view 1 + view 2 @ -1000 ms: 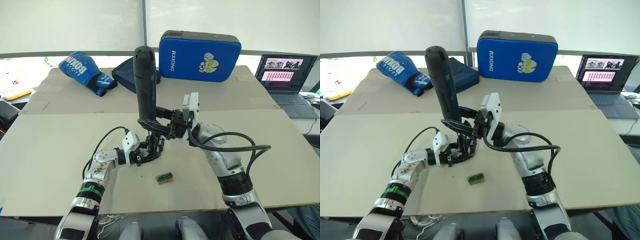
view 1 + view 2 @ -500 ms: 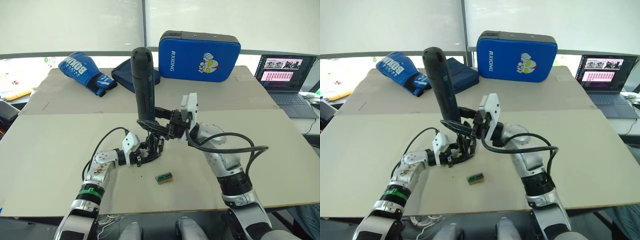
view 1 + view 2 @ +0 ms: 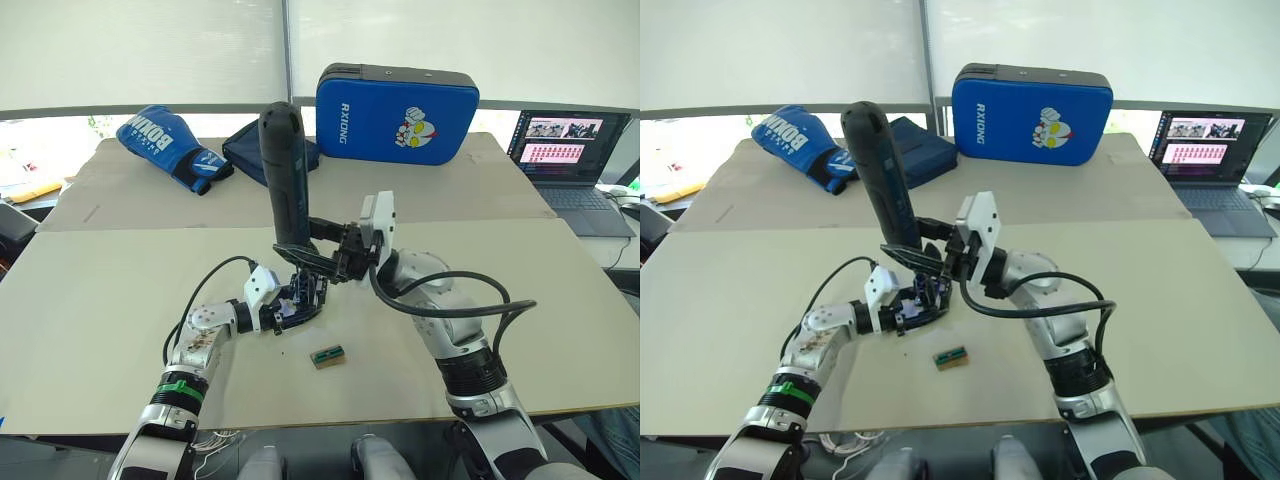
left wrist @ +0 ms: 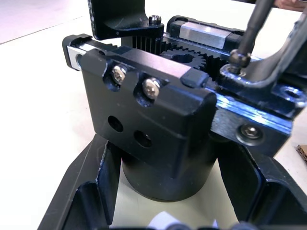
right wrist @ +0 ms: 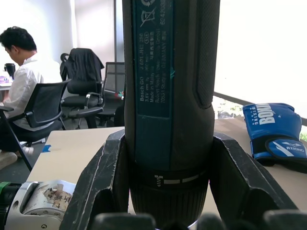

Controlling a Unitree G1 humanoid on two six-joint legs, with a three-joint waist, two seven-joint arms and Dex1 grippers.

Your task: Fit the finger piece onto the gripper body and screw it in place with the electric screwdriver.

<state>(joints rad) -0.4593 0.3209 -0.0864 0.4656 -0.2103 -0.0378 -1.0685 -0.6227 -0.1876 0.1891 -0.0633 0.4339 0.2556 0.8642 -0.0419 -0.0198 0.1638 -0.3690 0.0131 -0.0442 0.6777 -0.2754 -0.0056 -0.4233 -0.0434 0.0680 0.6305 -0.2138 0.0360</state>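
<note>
The gripper body (image 3: pixel 302 298) stands on the table in front of me, and my left gripper (image 3: pixel 298 305) is shut on its round base (image 4: pixel 165 179). Its silver screws (image 4: pixel 151 86) and gear teeth face the left wrist camera. The finger piece (image 4: pixel 261 79) lies on the body's right end in the left wrist view. My right gripper (image 3: pixel 305 253) is shut on the electric screwdriver (image 3: pixel 286 175), which it holds nearly upright above the body. The thin bit (image 4: pixel 252 28) comes down onto a screw head (image 4: pixel 238 58) in the finger piece. In the right wrist view the screwdriver's barrel (image 5: pixel 168 96) stands between two black fingers (image 5: pixel 103 182).
A small green-and-tan block (image 3: pixel 328 355) lies just in front of the grippers. At the back of the table are a blue boxing glove (image 3: pixel 172 142), a dark pouch (image 3: pixel 245 150) and a blue pad (image 3: pixel 398 98). A laptop (image 3: pixel 568 150) sits far right. A person (image 5: pixel 19 52) sits in the background.
The screwdriver's top has leaned slightly to the left and my right arm has shifted a little with it. The left gripper still holds the gripper body in the same spot.
</note>
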